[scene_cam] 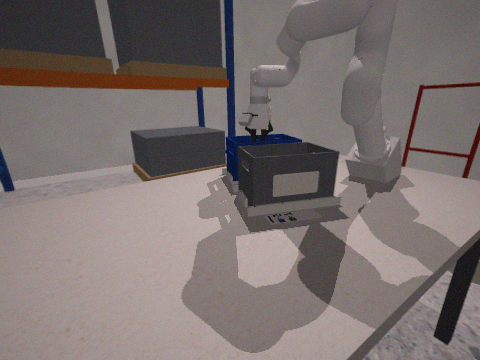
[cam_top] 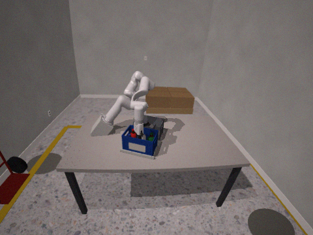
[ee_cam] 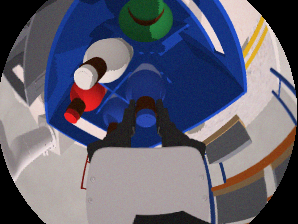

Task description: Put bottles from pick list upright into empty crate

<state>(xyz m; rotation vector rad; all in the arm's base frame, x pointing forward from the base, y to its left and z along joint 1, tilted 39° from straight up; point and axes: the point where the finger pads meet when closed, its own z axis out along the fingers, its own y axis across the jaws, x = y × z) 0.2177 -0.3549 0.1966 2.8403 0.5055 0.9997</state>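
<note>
My gripper (scene_cam: pixel 258 139) (ee_cam: pixel 145 106) points down into the blue crate (cam_top: pixel 125 143) (scene_cam: pixel 232 159) (ee_cam: pixel 215 75), its fingers closed on both sides of the neck of a blue bottle (ee_cam: pixel 145 84). That bottle stands in the crate. A second blue bottle (ee_cam: pixel 114 111) is beside it, partly hidden by a finger. A red bottle (cam_top: pixel 133 134) (ee_cam: pixel 88 96), a white bottle (cam_top: pixel 143 137) (ee_cam: pixel 111 57) and a green bottle (cam_top: pixel 151 137) (ee_cam: pixel 145 22) are also in the crate. The grey crate (scene_cam: pixel 254 177) shows no bottles. The pick list (scene_cam: pixel 310 215) lies beside it, with a blue and a green mark; its counts are too small to read.
The grey crate stands right behind the blue one in the top view, close to it. Low pale strips (cam_top: pixel 137 154) (scene_cam: pixel 295 206) edge the crates' bases. The arm's base (cam_top: pixel 102 126) (scene_cam: pixel 375 162) stands on the table (cam_top: pixel 195 147) (scene_cam: pixel 125 250) to one side.
</note>
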